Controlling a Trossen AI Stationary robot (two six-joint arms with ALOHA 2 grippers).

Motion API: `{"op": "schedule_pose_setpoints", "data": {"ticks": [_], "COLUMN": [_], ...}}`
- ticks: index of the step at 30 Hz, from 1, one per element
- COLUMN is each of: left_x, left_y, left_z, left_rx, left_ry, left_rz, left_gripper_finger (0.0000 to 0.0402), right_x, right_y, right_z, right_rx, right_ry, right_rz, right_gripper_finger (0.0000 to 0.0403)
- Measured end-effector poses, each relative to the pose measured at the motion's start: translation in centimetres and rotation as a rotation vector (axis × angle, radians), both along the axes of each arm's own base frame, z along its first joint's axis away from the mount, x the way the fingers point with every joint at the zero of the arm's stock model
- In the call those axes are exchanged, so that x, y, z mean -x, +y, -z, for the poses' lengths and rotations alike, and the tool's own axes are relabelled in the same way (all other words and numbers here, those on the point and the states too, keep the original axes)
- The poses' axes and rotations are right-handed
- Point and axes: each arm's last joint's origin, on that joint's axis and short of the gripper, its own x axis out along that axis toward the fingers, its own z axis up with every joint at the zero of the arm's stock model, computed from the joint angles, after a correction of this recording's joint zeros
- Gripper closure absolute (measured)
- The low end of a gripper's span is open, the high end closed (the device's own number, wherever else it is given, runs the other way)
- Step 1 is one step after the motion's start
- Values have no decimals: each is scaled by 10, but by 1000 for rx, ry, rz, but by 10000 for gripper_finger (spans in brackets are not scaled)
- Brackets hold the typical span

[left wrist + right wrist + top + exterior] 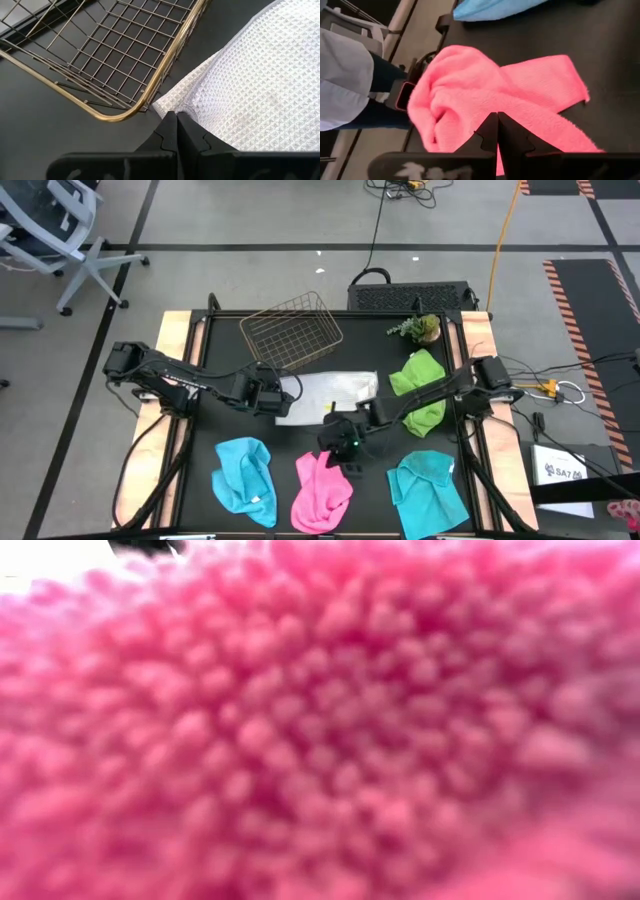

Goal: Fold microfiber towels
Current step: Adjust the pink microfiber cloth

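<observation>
The white-grey towel point(260, 85) corner is pinched by the left gripper point(175, 117) beside the basket point(125, 55); the pink towel point(490, 107) (filling the low view) is below the closed right gripper point(497, 120).

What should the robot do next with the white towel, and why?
Probably lift the pinched corner and carry it across the cloth. The left gripper is shut on a corner of the white towel, right beside the wire basket. The towel lies mostly flat, so one fold looks ready to start.
</observation>
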Motion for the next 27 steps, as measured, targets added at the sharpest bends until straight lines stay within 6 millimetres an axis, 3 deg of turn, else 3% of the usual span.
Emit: {"op": "schedule_pose_setpoints", "data": {"ticks": [9, 16, 20, 27], "left_x": [0, 0, 0, 0], "left_y": [0, -1, -1, -1], "left_z": [0, 0, 0, 0], "left_rx": [2, 11, 9, 26], "left_ry": [10, 33, 38, 48], "left_rz": [15, 50, 57, 74], "left_gripper_finger": [401, 401, 401, 401], "right_x": [-6, -15, -20, 11], "right_y": [-1, -5, -1, 26], "right_z": [32, 52, 66, 78], "right_rx": [82, 188, 148, 218], "right_ry": [64, 61, 83, 371], "right_rz": [36, 184, 267, 263], "right_gripper_finger": [403, 403, 403, 403]}}
